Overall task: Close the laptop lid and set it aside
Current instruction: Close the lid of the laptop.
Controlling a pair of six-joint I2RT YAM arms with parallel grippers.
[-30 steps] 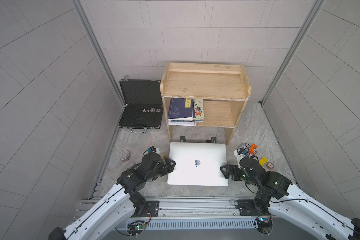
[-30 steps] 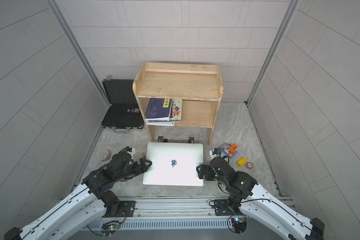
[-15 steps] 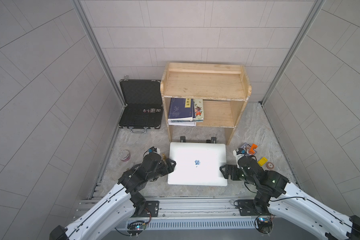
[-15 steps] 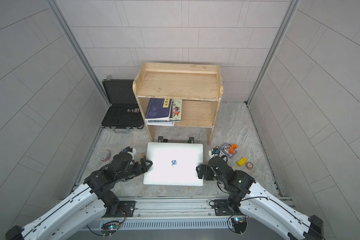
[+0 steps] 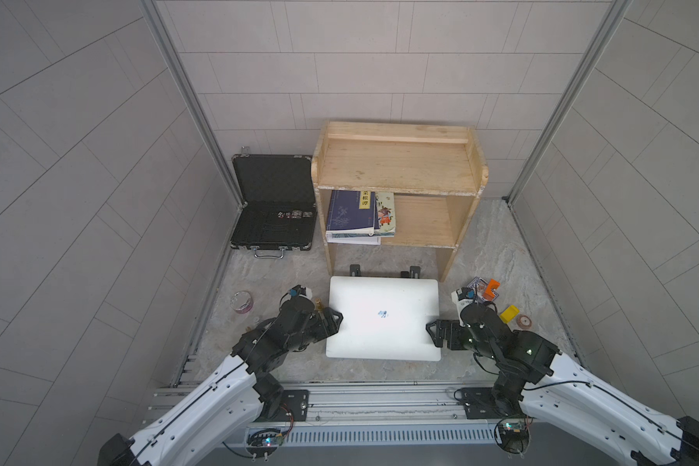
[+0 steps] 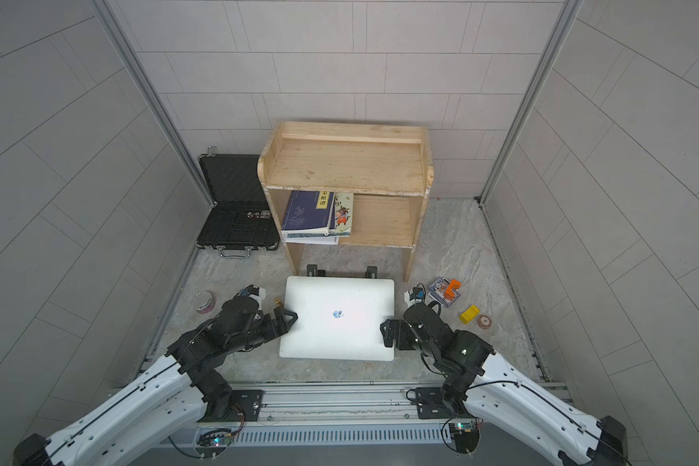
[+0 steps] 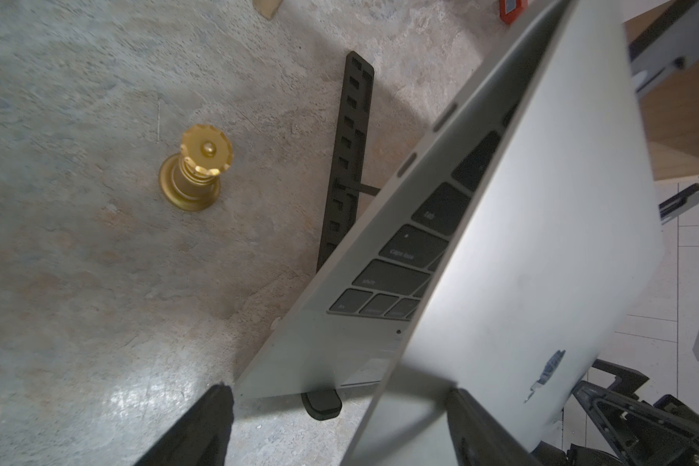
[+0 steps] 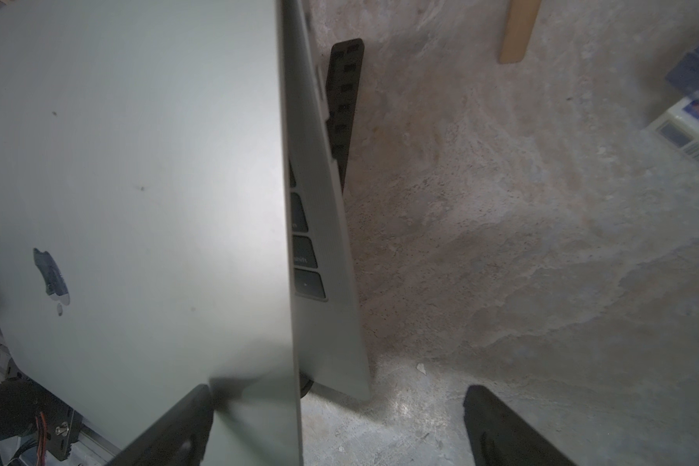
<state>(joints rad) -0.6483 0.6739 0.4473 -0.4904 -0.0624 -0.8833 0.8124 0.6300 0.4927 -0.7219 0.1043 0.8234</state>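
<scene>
The silver laptop (image 5: 384, 343) sits on a black stand in front of the shelf in both top views. The laptop lid (image 5: 380, 298) (image 6: 340, 294) is lowered far over the keyboard but still ajar. In the left wrist view a wedge of black keys (image 7: 400, 250) shows under the lid (image 7: 541, 242). My left gripper (image 5: 333, 319) (image 7: 340, 407) is open astride the lid's left edge, one finger (image 7: 473, 423) on the lid's back. My right gripper (image 5: 432, 335) (image 8: 335, 407) is open astride the right edge of the lid (image 8: 138, 181), one finger (image 8: 190, 411) on its back.
A wooden shelf (image 5: 396, 165) with books stands right behind the laptop. An open black briefcase (image 5: 273, 214) lies at the back left. A gold knob (image 7: 196, 169) and a tape roll (image 5: 241, 301) are left of the laptop. Orange and yellow blocks (image 5: 508, 314) lie to its right.
The logo on the lid has gone from dark to pale blue, so the lid has tilted a little. The right jaws have widened slightly. Both arms have hardly moved.
</scene>
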